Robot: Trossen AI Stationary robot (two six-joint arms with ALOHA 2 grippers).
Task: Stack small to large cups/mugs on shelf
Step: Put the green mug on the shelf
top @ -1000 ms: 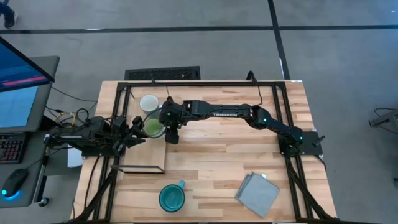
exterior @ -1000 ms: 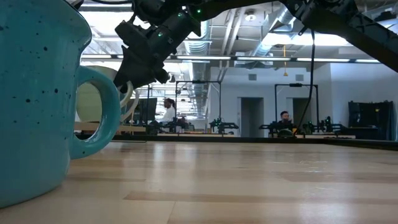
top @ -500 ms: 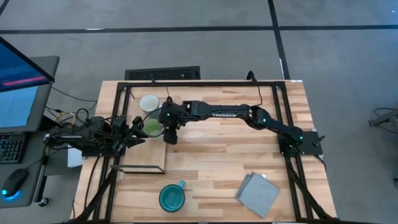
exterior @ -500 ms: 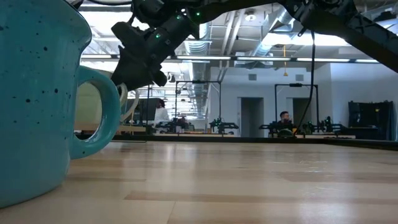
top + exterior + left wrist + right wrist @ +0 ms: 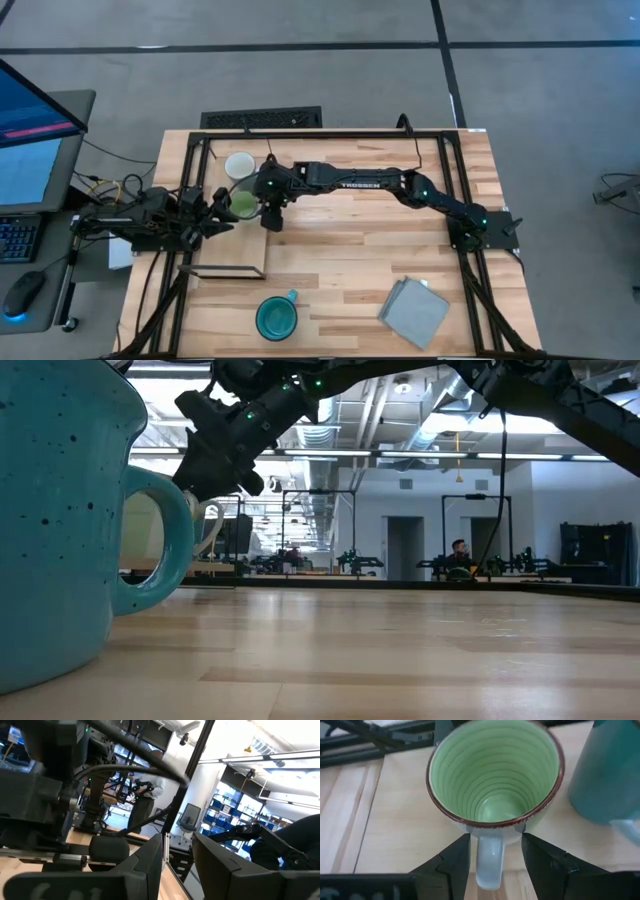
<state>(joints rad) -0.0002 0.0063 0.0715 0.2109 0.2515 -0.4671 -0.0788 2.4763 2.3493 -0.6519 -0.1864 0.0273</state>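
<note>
The small light-green mug (image 5: 495,770) stands upright on the wood, its handle (image 5: 490,862) turned toward my right gripper (image 5: 494,840). That gripper is open and slants down from the table's right; one finger stands on each side of the handle, with a gap on both sides. The white mug (image 5: 240,165) stands just beyond the green one (image 5: 244,203); its outer wall (image 5: 605,770) looks blue-green up close. The teal mug (image 5: 276,318) stands near the front edge and fills the low view's left (image 5: 60,510). The shelf (image 5: 228,250) lies at the left. My left gripper (image 5: 222,215) waits open at the left edge.
A grey folded cloth (image 5: 413,312) lies at the front right. A black metal frame (image 5: 330,133) runs along the table's far edge and down its sides. The middle and right of the tabletop (image 5: 370,250) are bare planks.
</note>
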